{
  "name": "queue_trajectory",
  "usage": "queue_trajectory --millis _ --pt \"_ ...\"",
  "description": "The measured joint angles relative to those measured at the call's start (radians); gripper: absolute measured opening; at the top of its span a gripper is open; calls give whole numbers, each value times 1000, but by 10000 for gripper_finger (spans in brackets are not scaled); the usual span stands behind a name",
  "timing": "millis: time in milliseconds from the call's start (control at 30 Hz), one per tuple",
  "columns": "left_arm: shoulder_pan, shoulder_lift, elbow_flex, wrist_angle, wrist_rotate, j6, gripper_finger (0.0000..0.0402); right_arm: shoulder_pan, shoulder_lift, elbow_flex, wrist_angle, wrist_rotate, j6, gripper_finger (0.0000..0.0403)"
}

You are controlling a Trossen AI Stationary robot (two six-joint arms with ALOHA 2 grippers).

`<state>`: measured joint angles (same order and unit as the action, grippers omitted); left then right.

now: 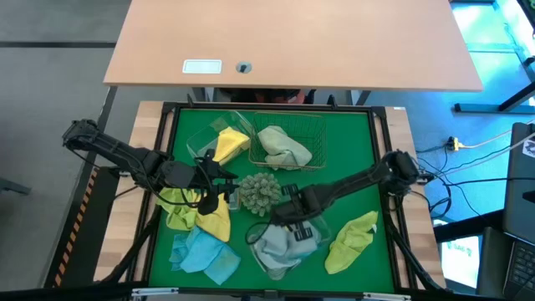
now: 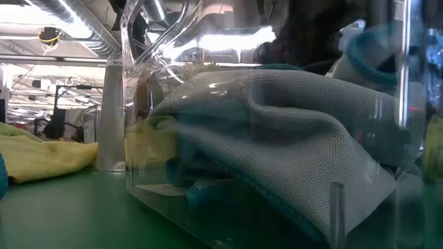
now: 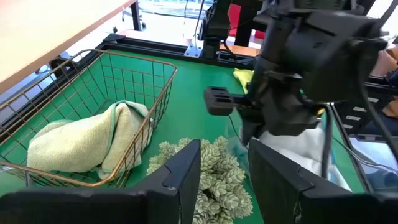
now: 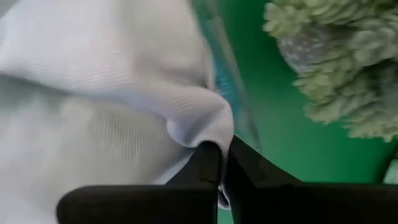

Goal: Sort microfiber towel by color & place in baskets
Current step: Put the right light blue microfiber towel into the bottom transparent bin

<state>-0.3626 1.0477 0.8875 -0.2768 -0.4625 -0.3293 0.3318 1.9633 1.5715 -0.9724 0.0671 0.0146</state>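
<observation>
Between the pads of the right claw [image 4: 222,163], a fold of light blue towel [image 4: 112,93] is clamped inside the clear tub [image 1: 280,251]. Left claw [image 3: 225,174], fingers apart, hovers just short of the spiky ball [image 3: 214,171].

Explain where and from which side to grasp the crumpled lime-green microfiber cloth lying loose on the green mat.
Probably best: pinch a raised fold of the lime-green microfiber cloth, descending from straight above. It lies low and crumpled on the green mat, so only its ridges offer purchase.

Spiky ball [image 1: 260,192] blocks centre gap between grippers.
</observation>
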Motion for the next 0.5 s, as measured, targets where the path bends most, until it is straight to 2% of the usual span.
queue_trajectory --millis 167,500 --pt "0 0 0 0 0 0 128 -39 0 0 -5 0 -24 9" --pt "0 0 0 0 16 0 128 -37 0 0 -7 -18 -42 16"
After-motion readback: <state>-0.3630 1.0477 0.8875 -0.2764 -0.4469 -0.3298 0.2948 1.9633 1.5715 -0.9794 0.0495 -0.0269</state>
